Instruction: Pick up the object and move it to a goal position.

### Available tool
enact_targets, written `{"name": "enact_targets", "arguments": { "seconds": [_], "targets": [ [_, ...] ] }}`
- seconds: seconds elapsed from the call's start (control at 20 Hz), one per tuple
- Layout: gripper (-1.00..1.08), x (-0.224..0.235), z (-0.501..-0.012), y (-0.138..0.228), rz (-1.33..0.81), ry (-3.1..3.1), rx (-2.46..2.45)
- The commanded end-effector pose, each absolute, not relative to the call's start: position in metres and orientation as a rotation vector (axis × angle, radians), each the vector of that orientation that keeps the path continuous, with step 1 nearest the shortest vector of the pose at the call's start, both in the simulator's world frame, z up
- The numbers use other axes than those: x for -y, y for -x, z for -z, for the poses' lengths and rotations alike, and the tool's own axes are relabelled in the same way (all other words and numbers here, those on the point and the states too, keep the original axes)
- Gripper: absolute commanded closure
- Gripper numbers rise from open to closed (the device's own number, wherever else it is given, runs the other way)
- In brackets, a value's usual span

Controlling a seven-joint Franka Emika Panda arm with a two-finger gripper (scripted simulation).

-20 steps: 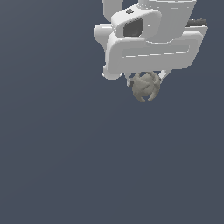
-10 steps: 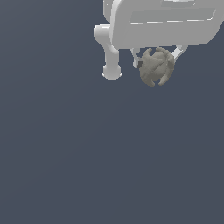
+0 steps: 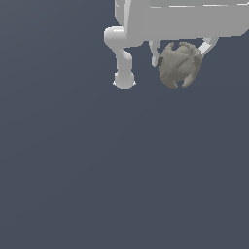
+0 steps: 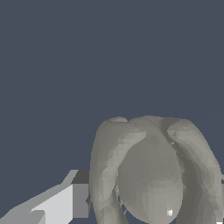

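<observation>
**One ridged lump held between two fingers, high in the frame**

Nearest the wrist camera sits the single object (image 4: 151, 175), a grey-beige lump with rounded, swollen ridges that curl over its top like segments of a shell. It fills much of that view. Pressed against one flank of it is a white finger with a dark pad (image 4: 78, 194); the opposite finger barely shows at the picture's edge.

In the exterior view the same object (image 3: 180, 64) hangs just under the white hand of the arm (image 3: 185, 19), near the top of the picture and toward the exterior view's right. Two fingers flank it, one on each side: the one on the exterior view's left (image 3: 156, 54) touches the lump with its dark pad, and the other slants in against the far side. The gripper (image 3: 181, 54) is thus clamped on the object, its fingers held apart only by the lump's width.

Beyond, toward the exterior view's left, one slender white arm segment ends in a rounded base (image 3: 124, 80). Behind everything lies a plain dark blue-grey surface (image 3: 97, 185).
</observation>
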State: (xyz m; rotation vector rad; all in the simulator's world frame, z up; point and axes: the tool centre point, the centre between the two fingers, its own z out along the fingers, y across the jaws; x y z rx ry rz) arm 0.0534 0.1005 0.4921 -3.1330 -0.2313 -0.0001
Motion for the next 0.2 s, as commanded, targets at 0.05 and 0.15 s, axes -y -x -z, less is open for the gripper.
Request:
{"name": "enact_targets", "arguments": {
  "seconds": [0.05,0.15],
  "targets": [
    [1.08,-0.1008,-0.4944,-0.0539,0.0,3.133,0.231],
    [1.08,-0.1008,-0.4946,-0.054,0.0,3.133,0.231]
  ]
}}
